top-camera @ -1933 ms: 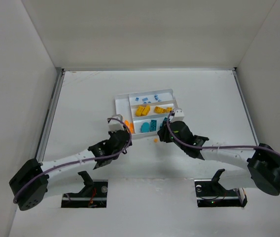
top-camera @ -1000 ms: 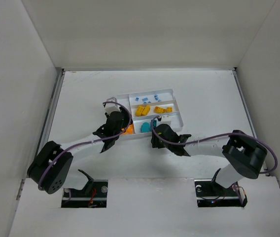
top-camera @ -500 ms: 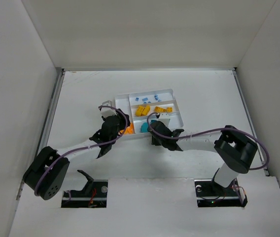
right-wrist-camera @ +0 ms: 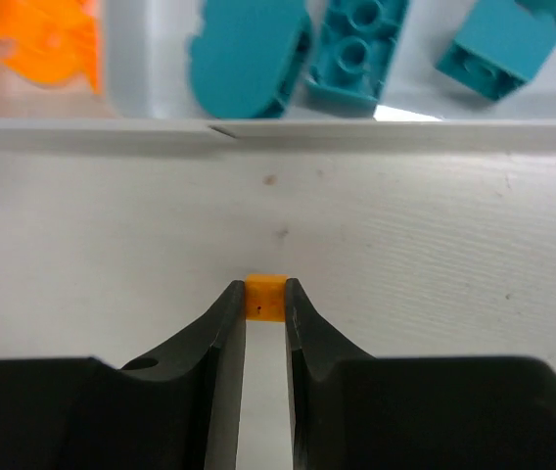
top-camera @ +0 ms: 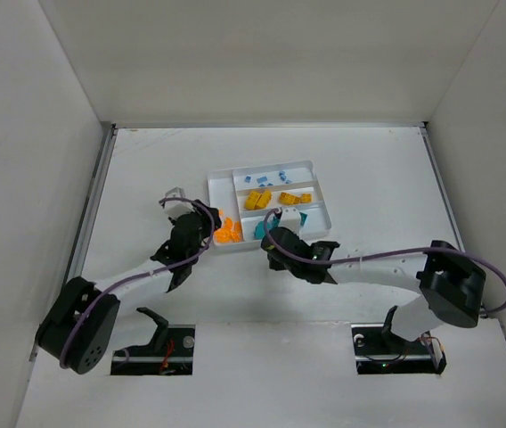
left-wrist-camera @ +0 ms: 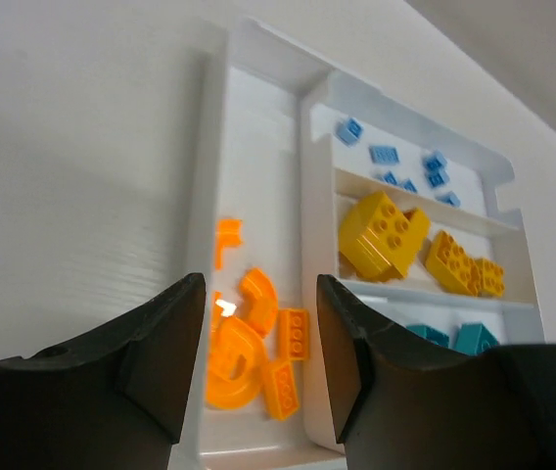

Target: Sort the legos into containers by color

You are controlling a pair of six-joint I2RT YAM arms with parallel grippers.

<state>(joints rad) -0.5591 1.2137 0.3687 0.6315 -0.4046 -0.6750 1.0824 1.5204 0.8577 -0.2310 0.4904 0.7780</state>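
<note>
My right claw [right-wrist-camera: 264, 291] pinches an orange lego [right-wrist-camera: 265, 300] on the worktop [right-wrist-camera: 405, 245] beside the tray [right-wrist-camera: 356, 134]; left claw [left-wrist-camera: 258, 294] hangs open over the orange pile [left-wrist-camera: 244, 357].

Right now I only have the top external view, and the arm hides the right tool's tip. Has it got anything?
Observer: Yes. In the right wrist view the right tool is shut on a small orange brick at the table, just outside the tray's near wall.
Operator: What lies past that wall?
Observer: Teal pieces, in the section right behind it.
Operator: And the other arm, carrying anything?
Observer: No. The left tool is open and empty, pointed at the orange pieces in the narrow side section.
</note>
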